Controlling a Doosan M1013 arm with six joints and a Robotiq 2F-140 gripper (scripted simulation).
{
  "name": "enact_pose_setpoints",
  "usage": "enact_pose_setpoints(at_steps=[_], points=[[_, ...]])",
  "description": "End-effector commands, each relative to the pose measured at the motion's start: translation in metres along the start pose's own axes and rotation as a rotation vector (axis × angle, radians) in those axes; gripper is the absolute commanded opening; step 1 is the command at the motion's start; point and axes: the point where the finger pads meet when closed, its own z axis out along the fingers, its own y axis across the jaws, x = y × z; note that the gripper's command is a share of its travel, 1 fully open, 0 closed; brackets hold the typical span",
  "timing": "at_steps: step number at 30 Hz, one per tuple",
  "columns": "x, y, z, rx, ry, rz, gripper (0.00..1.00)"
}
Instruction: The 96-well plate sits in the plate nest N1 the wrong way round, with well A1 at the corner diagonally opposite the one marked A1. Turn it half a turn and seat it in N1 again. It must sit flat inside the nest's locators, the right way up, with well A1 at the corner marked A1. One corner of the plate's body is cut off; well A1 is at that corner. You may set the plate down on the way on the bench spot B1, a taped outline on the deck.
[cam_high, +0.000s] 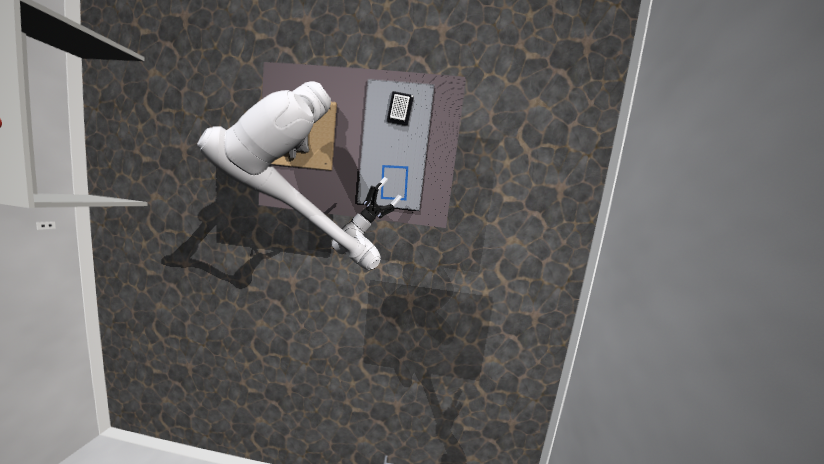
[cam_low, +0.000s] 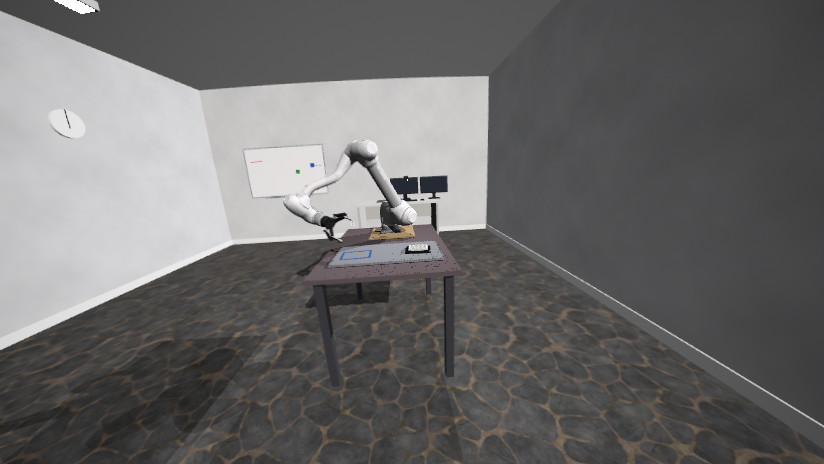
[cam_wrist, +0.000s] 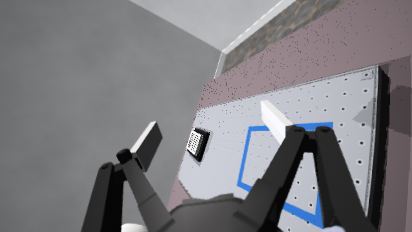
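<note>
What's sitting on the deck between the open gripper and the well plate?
Only the blue taped outline, then bare grey deck up to the well plate. The open gripper hangs over the outline's corner, clearest in the top view.

Top view: table carries the deck — arm base board beside it at 9 o'clock. On the deck, 96-well plate in nest N1 toward 12 o'clock; taped outline B1 toward 6 o'clock, well apart from the plate. Gripper, fingers wide and nothing between, hangs above B1's 7 o'clock corner — off the deck.
</note>
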Motion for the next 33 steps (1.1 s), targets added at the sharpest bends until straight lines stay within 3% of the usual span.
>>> enact_pose_setpoints(at_steps=[1, 4, 7, 10, 13, 17, 20, 22, 25, 26, 29, 30, 32, 33], points=[[-0.001, -0.003, 0.005, 0.004, -0.040, 0.015, 1.00], [-0.005, -0.011, 0.018, 0.005, -0.049, 0.019, 1.00], [-0.010, -0.018, 0.030, 0.004, -0.143, 0.053, 1.00], [-0.015, -0.026, 0.042, 0.004, -0.150, 0.055, 1.00], [-0.020, -0.034, 0.053, -0.007, -0.245, 0.087, 1.00], [-0.023, -0.040, 0.061, -0.008, -0.249, 0.088, 1.00], [-0.029, -0.048, 0.072, -0.029, -0.343, 0.117, 1.00], [-0.033, -0.054, 0.079, -0.029, -0.345, 0.118, 1.00], [-0.039, -0.063, 0.090, -0.060, -0.436, 0.143, 1.00], [-0.041, -0.065, 0.094, -0.060, -0.436, 0.143, 1.00], [-0.046, -0.075, 0.104, -0.100, -0.523, 0.164, 1.00], [-0.048, -0.078, 0.107, -0.100, -0.523, 0.164, 1.00], [-0.052, -0.084, 0.114, -0.133, -0.580, 0.176, 1.00], [-0.052, -0.084, 0.114, -0.133, -0.580, 0.176, 1.00]])
